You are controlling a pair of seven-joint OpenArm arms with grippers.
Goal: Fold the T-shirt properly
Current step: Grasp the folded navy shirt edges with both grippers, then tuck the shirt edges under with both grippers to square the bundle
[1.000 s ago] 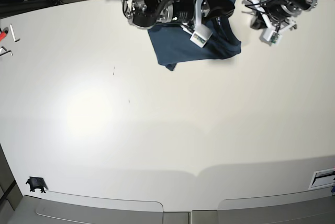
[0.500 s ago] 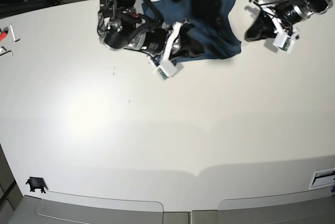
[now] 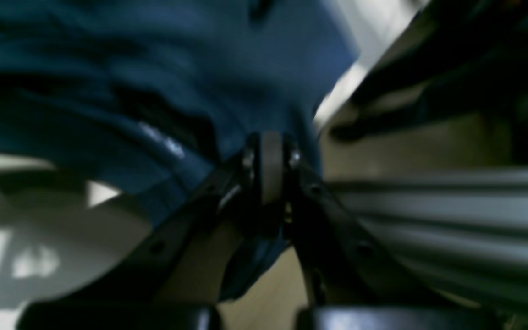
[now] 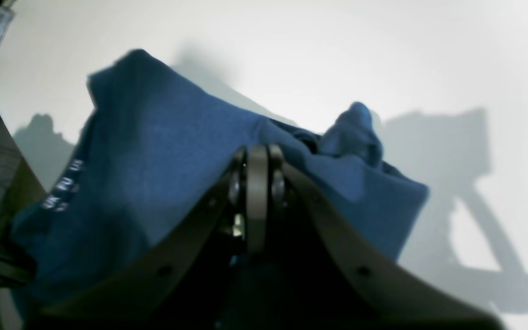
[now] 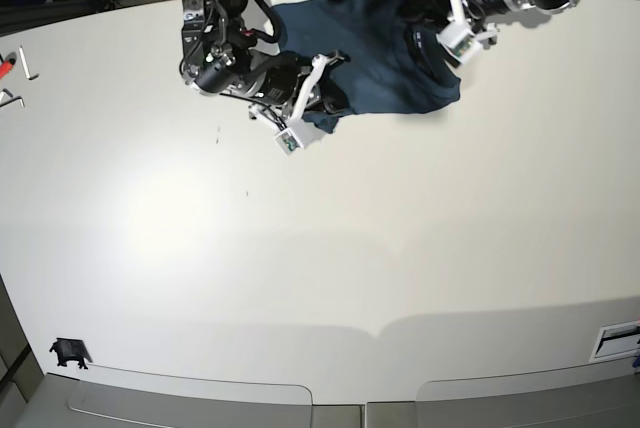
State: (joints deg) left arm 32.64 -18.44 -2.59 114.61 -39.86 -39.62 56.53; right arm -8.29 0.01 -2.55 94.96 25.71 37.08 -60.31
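Over the T-shirt (image 5: pixel 375 48); both end effectors (image 4: pixel 257 153) closed.

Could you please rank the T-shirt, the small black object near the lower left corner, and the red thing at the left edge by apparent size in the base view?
1. T-shirt
2. Black object
3. Red thing

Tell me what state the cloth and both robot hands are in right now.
Dark teal-blue cotton T-shirt: bunched and partly folded, edges uneven, lying on the white table.
Black left hand: shut.
Black right hand: shut.
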